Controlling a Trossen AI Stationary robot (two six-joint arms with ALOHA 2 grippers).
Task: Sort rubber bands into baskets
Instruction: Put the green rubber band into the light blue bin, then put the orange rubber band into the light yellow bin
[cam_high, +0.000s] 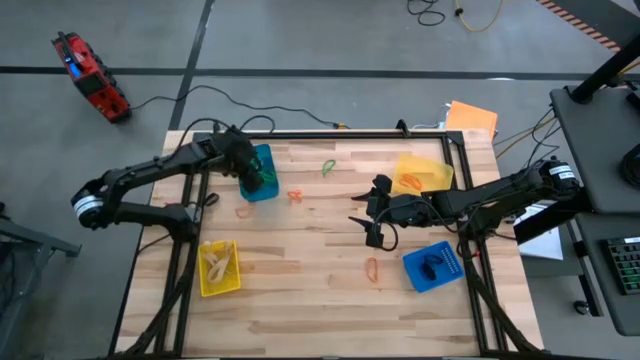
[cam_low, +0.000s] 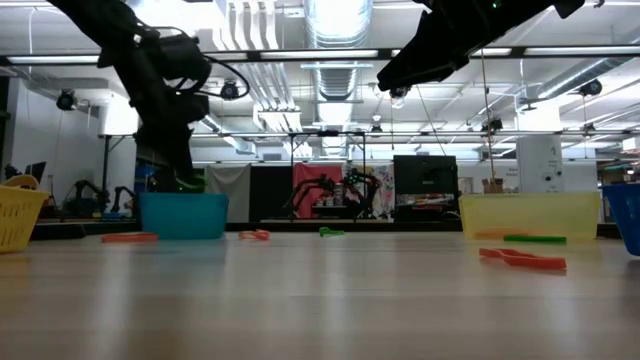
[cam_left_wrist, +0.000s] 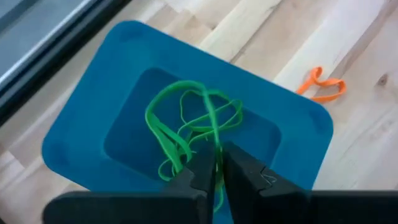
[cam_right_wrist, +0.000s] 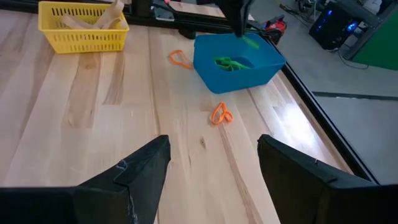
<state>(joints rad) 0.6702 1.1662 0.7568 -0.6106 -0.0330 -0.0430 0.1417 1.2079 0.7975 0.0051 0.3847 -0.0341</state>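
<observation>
- Hanging over the far-left blue basket (cam_left_wrist: 81, 124), the left hand (cam_left_wrist: 217, 171) has its fingers nearly together on a green band (cam_left_wrist: 186, 118), the loop drooping among the greens inside.
- Bands look light, limp and stretchy; pinching a single strand suits them.
- Orange bands (cam_high: 371, 268) lie loose on the worktop (cam_high: 300, 300).
- Right hand (cam_high: 372, 212) hovers mid-worktop, fingers spread, holding nothing.

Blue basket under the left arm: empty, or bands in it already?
Not empty. The blue basket holds a tangle of green rubber bands, seen in the left wrist view.
</observation>
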